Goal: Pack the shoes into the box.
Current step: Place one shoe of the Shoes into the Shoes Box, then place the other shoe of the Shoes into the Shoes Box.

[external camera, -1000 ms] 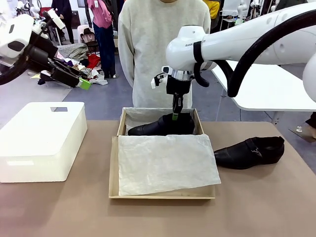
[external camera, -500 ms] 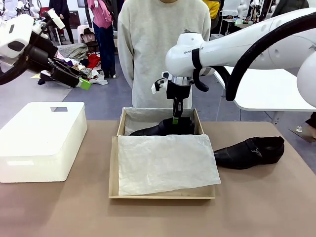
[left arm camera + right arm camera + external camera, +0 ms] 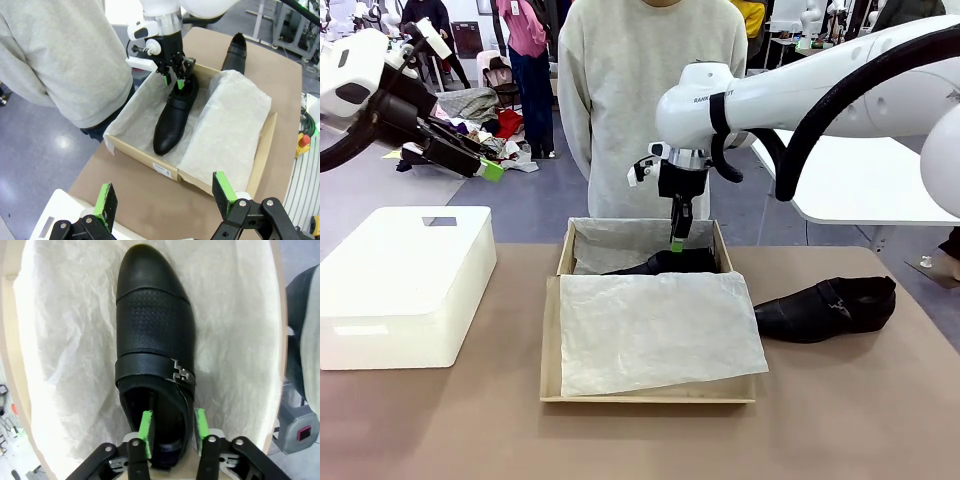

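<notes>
Black leather settles into brown cardboard: one shoe lies on its sole on the tissue paper at the far end of the box, toe toward the robot's left. A second ago it sat higher, pinched at the heel opening by the right gripper. It has since sunk lower behind the folded paper. The gripper's green pads have drawn apart and now straddle the shoe's side wall near the heel, one inside the opening and one outside, with no clamp on it.

The second shoe rests where it did, on the table just to the right of the box, toe pointing at it. The left gripper has not moved. It hangs high over the robot's left side above the white container, fingers spread wide and holding nothing. A person in a pale sweater stands at the far edge, directly behind the box.
</notes>
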Controlling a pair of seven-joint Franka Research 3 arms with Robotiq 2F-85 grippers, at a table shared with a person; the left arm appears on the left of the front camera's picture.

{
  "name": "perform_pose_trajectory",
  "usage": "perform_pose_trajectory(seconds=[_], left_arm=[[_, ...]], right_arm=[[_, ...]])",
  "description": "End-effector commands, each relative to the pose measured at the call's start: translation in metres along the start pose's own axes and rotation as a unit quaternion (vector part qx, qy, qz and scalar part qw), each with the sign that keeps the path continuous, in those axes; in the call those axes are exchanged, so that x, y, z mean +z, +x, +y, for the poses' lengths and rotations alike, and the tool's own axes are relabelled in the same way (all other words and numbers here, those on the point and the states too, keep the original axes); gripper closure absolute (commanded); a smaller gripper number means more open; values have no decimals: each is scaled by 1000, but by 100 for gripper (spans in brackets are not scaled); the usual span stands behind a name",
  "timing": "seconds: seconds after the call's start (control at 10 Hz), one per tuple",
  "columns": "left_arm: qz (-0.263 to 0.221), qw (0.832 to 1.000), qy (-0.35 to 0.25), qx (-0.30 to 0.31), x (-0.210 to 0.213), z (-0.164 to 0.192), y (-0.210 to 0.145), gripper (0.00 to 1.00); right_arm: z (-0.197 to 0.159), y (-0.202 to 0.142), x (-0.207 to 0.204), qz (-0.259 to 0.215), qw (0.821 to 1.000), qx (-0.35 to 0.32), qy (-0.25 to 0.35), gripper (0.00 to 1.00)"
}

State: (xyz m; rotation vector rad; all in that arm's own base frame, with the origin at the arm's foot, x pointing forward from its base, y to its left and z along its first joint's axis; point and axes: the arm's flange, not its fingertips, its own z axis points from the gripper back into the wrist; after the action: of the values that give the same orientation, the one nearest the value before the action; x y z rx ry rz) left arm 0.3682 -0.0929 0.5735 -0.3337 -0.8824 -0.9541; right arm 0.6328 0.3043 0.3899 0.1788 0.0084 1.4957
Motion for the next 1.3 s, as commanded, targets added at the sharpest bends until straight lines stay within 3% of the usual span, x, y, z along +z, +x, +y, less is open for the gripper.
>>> perform_pose_trajectory(seconds=[0.0, 0.5, 0.9, 1.2], left_arm=[[-6, 1000, -6, -4, 0, 1, -1, 0], [-6, 1000, -6, -4, 0, 1, -1, 0], [-6, 1000, -6, -4, 0, 1, -1, 0], [-6, 1000, -6, -4, 0, 1, -1, 0]], right_arm=[[5, -3, 28, -19, 1000, 1, -1, 0], [32, -15, 82, -4, 998, 20, -56, 0], [43, -24, 98, 7, 999, 22, -47, 0], [63, -65, 127, -14, 997, 12, -74, 0]])
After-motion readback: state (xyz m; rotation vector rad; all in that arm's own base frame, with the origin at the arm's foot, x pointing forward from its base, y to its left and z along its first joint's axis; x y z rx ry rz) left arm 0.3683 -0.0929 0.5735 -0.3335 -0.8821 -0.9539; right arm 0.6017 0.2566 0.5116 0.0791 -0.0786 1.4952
